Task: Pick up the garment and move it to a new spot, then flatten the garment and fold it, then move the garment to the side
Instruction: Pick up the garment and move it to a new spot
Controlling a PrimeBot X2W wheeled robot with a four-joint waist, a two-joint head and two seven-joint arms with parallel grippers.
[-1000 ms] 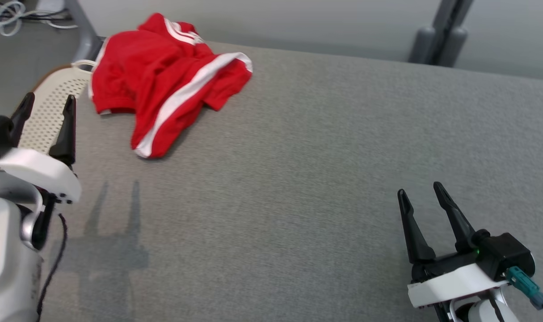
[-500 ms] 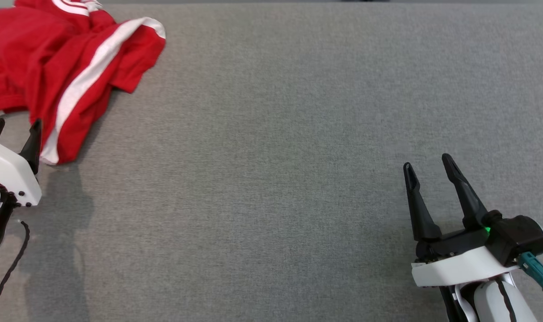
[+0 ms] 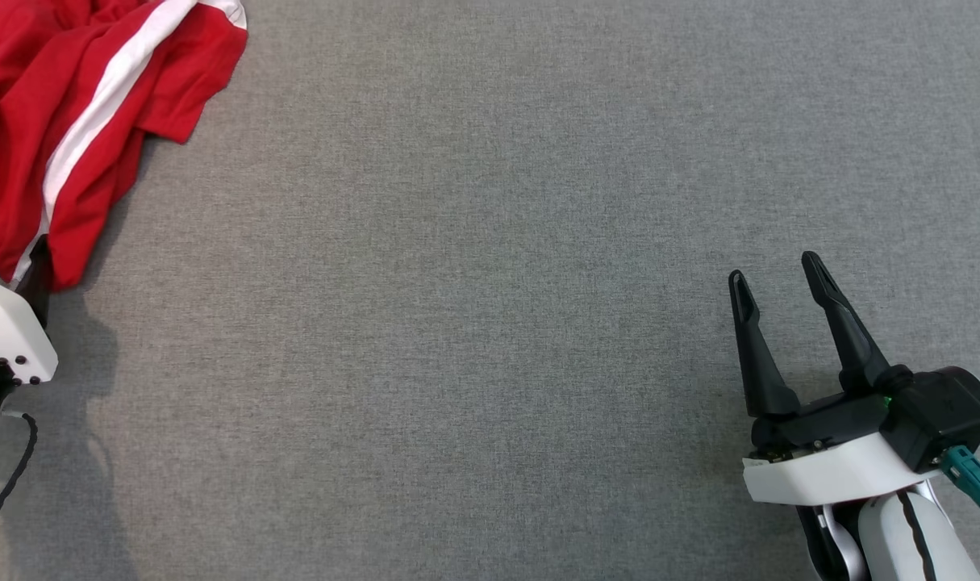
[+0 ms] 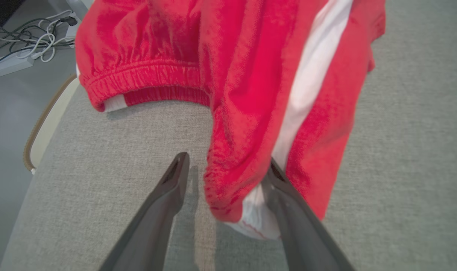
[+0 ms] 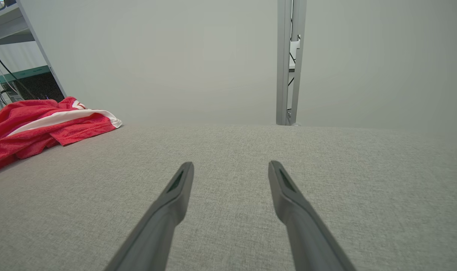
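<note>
Grey cloth covers the whole desk [image 3: 490, 323], a wide and flat surface that is the largest thing to see. Behind it, in the right wrist view, stands a pale plain wall [image 5: 175, 56], and a grey metal post [image 5: 290, 60] rises upright at the far edge of the desk.

The garment [image 3: 70, 121] is red with a white stripe. It lies crumpled on the far left part of the desk, and the edge of the head view cuts it. In the left wrist view the garment [image 4: 251, 94] shows a gathered elastic band at the upper left, and one long part with the stripe comes down toward the camera. In the right wrist view it [image 5: 44, 124] is a low heap at the far left, well apart from the right hand.

The right hand [image 3: 773, 269] is at the lower right of the head view, above bare desk. Its two dark fingers are spread and nothing is between them; the right wrist view [image 5: 231, 165] shows the same.

The left hand [image 3: 10, 257] is at the left edge of the head view, at the near end of the garment. It is released too. In its own wrist view the left hand [image 4: 228, 162] has the fingers wide, and the lower end of the striped part lies between them. The tip of the finger on that view's right is in front of the cloth; the other finger is apart from the cloth.

On the floor beside the desk lie white cables [image 4: 36, 34] and a small white box [image 4: 10, 64].
</note>
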